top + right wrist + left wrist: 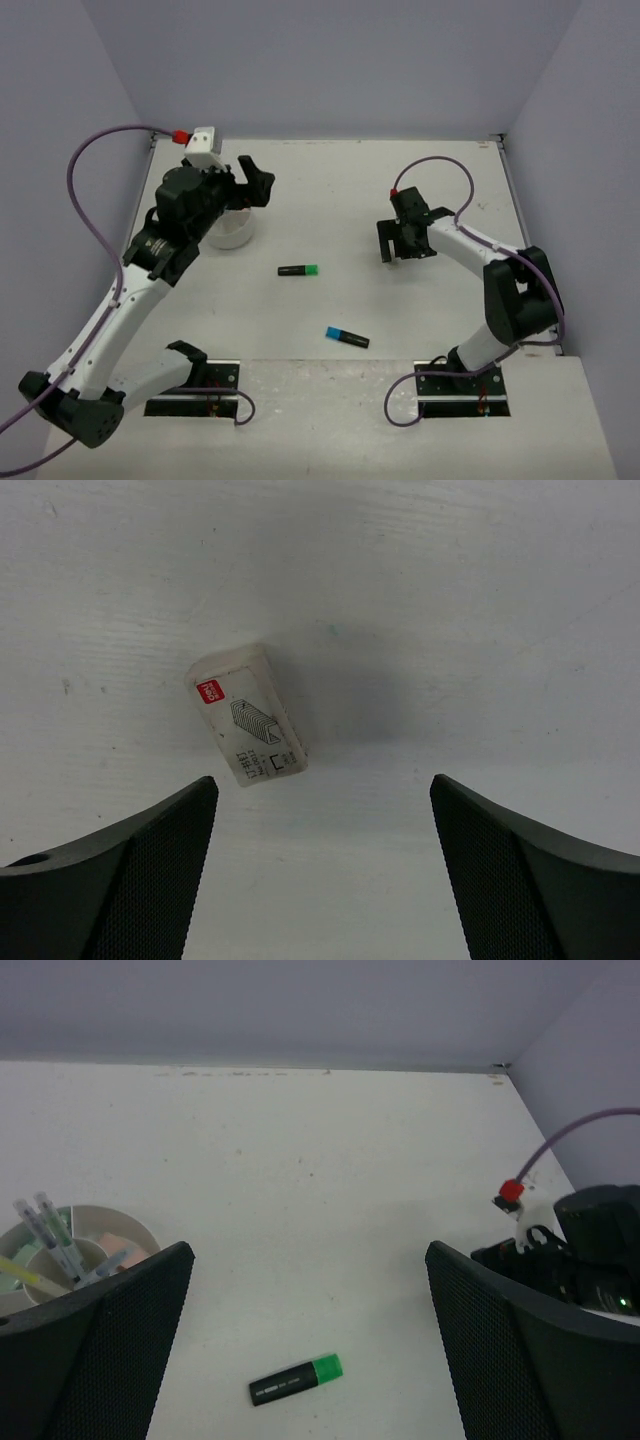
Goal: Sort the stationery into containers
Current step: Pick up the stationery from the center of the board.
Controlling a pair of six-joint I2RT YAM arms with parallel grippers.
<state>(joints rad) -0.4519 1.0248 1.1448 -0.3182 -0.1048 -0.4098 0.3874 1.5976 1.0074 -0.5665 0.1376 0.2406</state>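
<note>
A black highlighter with a green end [298, 270] lies mid-table and also shows in the left wrist view [296, 1380]. A black highlighter with a blue end [346, 337] lies nearer the front. The round white cup [238, 238] stands at the left, and the left wrist view shows it [130, 1222] holding several pastel markers and pens [55, 1240]. My left gripper [252, 180] [306, 1260] is open and empty, raised just right of the cup. My right gripper [402, 250] [320, 790] is open, low over the table, with a small white staple box [247, 716] just ahead of its left finger.
Grey walls close in the table at the back and on both sides. The right arm's wrist with its purple cable and red connector [512, 1191] shows at the right of the left wrist view. Black mounting plates [200, 385] sit at the near edge.
</note>
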